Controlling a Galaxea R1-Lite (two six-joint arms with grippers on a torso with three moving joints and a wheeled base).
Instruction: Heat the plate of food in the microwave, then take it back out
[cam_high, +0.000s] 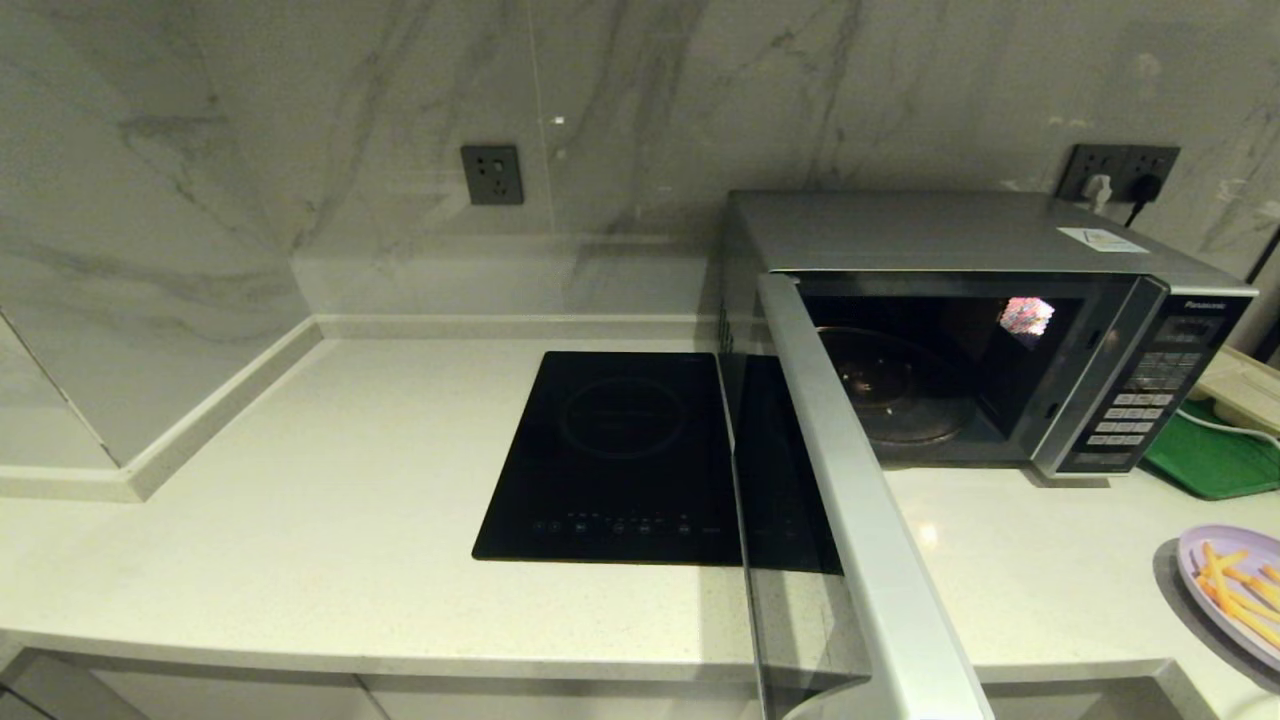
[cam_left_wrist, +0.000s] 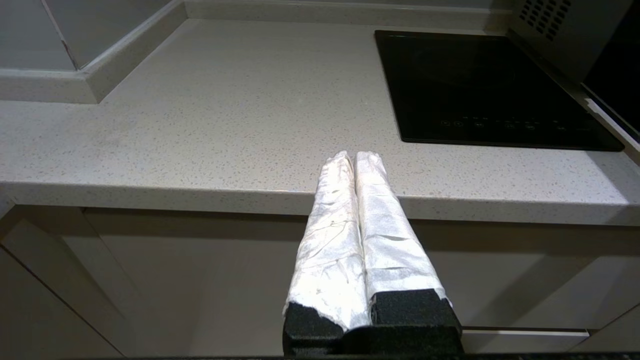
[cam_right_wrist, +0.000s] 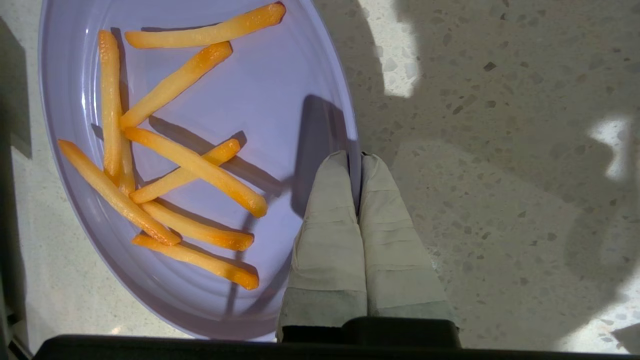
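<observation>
The lilac plate of food (cam_right_wrist: 210, 100) holds several orange-yellow fries (cam_right_wrist: 195, 170) and sits on the speckled counter. My right gripper (cam_right_wrist: 354, 157) is shut on the plate's rim, one finger inside the rim and one outside. In the head view the plate (cam_high: 1235, 590) lies at the far right edge, and that gripper is out of view there. The silver microwave (cam_high: 950, 230) stands at the back right. Its door (cam_high: 840, 500) is swung wide open toward me, showing the bare glass turntable (cam_high: 895, 395). My left gripper (cam_left_wrist: 354, 156) hangs shut and empty at the counter's front edge.
A flat black induction cooktop (cam_high: 620, 450) lies left of the microwave, partly behind the open door. A green tray (cam_high: 1215, 455) sits right of the microwave. The pale counter (cam_high: 300, 480) meets marble walls at the back and left.
</observation>
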